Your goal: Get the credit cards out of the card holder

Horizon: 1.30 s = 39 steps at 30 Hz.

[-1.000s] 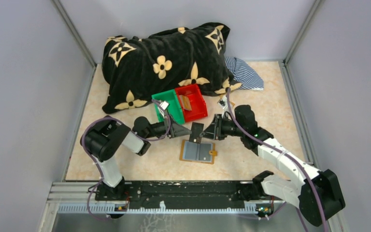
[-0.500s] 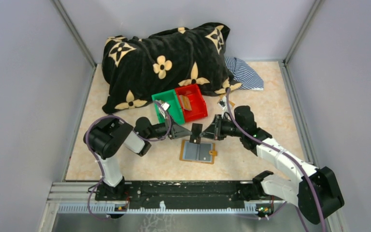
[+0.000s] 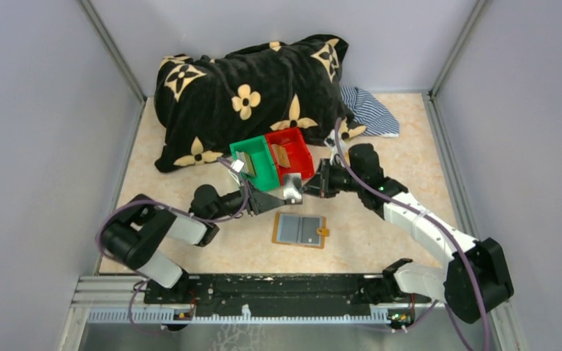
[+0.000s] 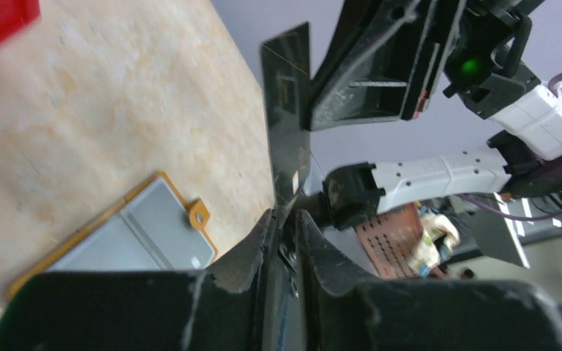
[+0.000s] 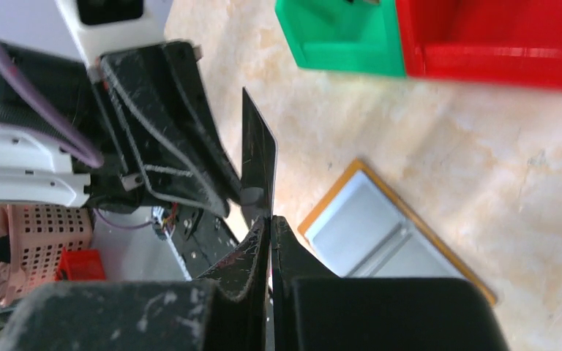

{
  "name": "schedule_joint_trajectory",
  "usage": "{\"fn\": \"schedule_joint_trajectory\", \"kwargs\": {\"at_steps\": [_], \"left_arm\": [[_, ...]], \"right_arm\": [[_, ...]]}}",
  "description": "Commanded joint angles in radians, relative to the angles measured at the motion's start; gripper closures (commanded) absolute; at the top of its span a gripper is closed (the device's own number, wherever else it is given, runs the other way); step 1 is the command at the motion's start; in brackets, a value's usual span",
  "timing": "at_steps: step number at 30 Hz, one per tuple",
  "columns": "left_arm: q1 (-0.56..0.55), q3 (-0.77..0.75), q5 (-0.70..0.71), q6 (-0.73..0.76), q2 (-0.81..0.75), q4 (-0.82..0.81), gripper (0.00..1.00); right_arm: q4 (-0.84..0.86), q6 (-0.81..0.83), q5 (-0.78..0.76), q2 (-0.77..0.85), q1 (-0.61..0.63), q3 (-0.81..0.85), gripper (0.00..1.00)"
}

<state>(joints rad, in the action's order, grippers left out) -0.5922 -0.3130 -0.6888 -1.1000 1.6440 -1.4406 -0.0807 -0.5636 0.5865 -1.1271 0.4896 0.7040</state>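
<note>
The card holder [image 3: 300, 229] lies open and flat on the table, tan-rimmed with grey pockets, also seen in the left wrist view [image 4: 146, 234] and the right wrist view [image 5: 380, 227]. Above it a dark credit card [image 3: 291, 190] stands on edge between both grippers. My right gripper [image 5: 270, 218] is shut on one end of the card [image 5: 258, 157]. My left gripper [image 4: 287, 213] has its jaws slightly parted around the other end of the card [image 4: 287, 110]. From above, the left gripper [image 3: 279, 198] and the right gripper [image 3: 304, 190] meet tip to tip in front of the bins.
A green bin [image 3: 263, 175] and a red bin [image 3: 304, 168] stand side by side just beyond the grippers, each with a card inside. Behind them lies a black flowered cushion [image 3: 249, 95], with a striped cloth [image 3: 369, 110] at the back right. Grey walls close in the table.
Both grippers carried the card slightly towards the bins. The right gripper closed on the card. The left jaws have parted slightly.
</note>
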Motion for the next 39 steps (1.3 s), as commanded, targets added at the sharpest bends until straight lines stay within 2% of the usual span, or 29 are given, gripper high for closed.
{"fn": "schedule_joint_trajectory", "kwargs": {"at_steps": [1,5,9,13,18,19,21,22,25,28,30,34,39], "left_arm": [[0.001,0.056,0.119,0.186,-0.192,0.199,0.79],[0.015,0.094,0.160,0.204,-0.296,0.302,0.79],[0.017,0.138,0.220,0.258,-0.405,0.455,0.79],[0.017,0.170,0.287,0.351,-0.573,0.684,0.80],[0.017,0.191,0.386,0.434,-0.842,1.005,0.80],[0.017,0.197,0.397,0.445,-0.890,1.052,0.76],[0.017,0.222,0.413,0.461,-0.994,1.128,0.56],[0.017,0.235,0.417,0.461,-1.032,1.146,0.52],[0.017,0.249,0.441,0.456,-1.123,1.240,0.49],[0.017,0.222,0.476,0.476,-1.184,1.337,0.49],[0.017,0.201,0.495,0.496,-1.213,1.386,0.49],[0.017,0.170,0.520,0.527,-1.216,1.436,0.49],[0.017,0.154,0.507,0.533,-1.149,1.406,0.48]], "right_arm": [[0.005,0.064,-0.035,-0.068,-0.003,0.132,1.00],[0.014,0.075,-0.029,-0.132,-0.003,0.199,1.00],[-0.068,0.140,-0.072,-0.233,0.000,0.329,1.00],[-0.234,0.221,-0.174,-0.369,0.049,0.562,1.00],[-0.452,0.261,-0.331,-0.612,0.147,0.895,1.00],[-0.506,0.271,-0.375,-0.664,0.167,0.971,1.00],[-0.627,0.278,-0.456,-0.778,0.209,1.141,1.00],[-0.684,0.278,-0.484,-0.842,0.224,1.238,1.00],[-0.859,0.287,-0.557,-1.035,0.267,1.523,1.00],[-0.959,0.301,-0.634,-1.177,0.293,1.718,1.00],[-0.969,0.298,-0.635,-1.204,0.294,1.753,1.00],[-0.950,0.301,-0.660,-1.188,0.295,1.711,1.00],[-0.907,0.307,-0.681,-1.136,0.295,1.615,1.00]]}}
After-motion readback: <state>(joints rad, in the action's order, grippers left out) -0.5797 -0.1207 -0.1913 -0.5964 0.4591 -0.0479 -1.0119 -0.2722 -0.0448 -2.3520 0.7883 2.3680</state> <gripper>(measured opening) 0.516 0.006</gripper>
